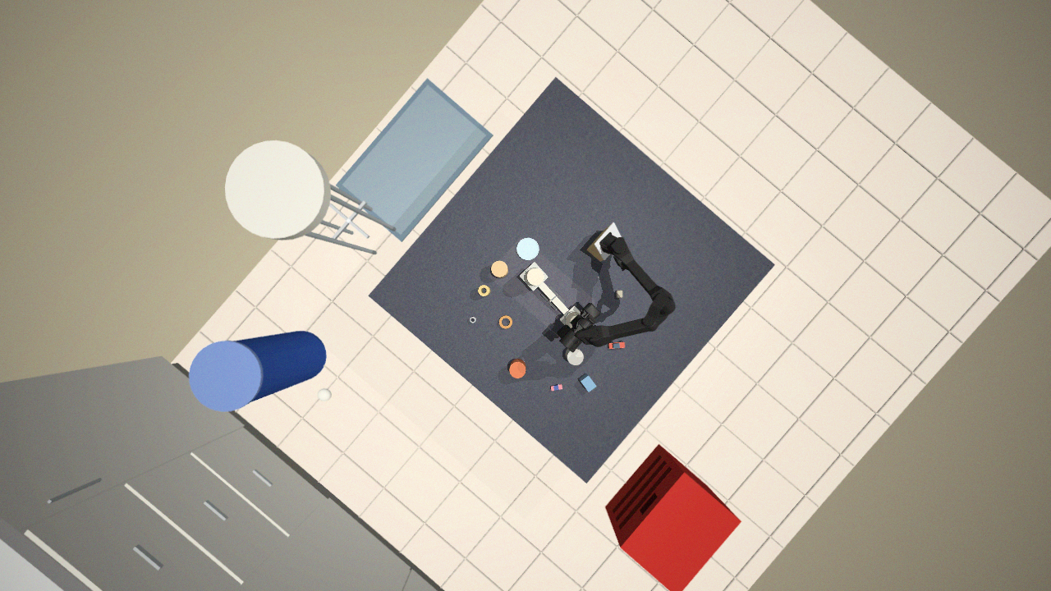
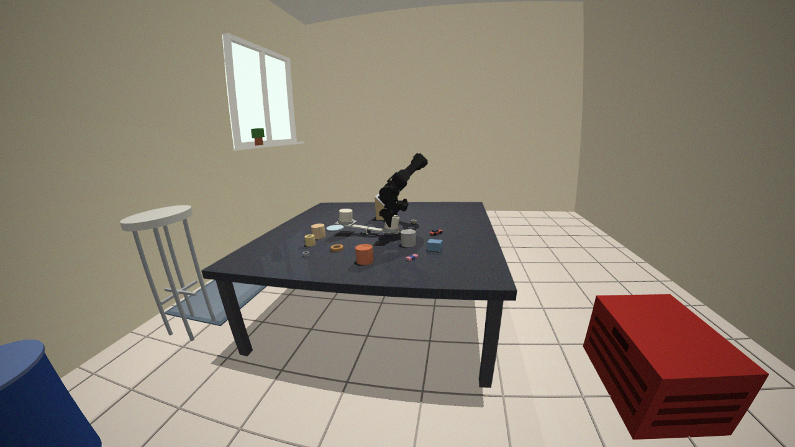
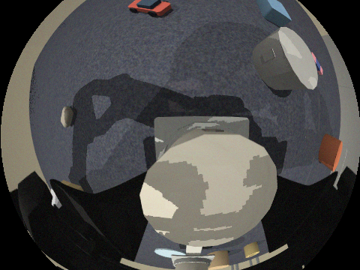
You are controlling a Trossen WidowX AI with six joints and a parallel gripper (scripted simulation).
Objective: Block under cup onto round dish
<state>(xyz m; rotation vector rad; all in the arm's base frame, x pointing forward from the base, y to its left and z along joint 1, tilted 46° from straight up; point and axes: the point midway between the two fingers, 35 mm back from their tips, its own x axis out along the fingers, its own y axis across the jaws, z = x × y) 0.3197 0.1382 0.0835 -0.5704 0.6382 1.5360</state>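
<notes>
My gripper (image 1: 572,321) (image 2: 393,218) is shut on the pale grey cup (image 2: 395,223) (image 3: 210,190) that stands on the near end of the small balance (image 1: 551,297) (image 2: 364,226). In the wrist view this cup fills the middle, with the balance's square pad (image 3: 200,124) showing behind it. The other identical cup (image 1: 534,277) (image 2: 345,215) stands on the far end. The round light-blue dish (image 1: 526,249) (image 2: 333,227) lies on the table just beyond that far cup. The block is hidden.
A grey cylinder (image 1: 574,357) (image 2: 408,238) (image 3: 282,62) stands close beside the gripper. An orange cylinder (image 1: 517,368) (image 2: 364,254), a tan cylinder (image 1: 498,268) (image 2: 318,230), two rings (image 1: 505,322) (image 1: 483,290), a blue block (image 1: 587,382) (image 2: 434,244) and a toy car (image 1: 616,344) (image 3: 150,6) lie around.
</notes>
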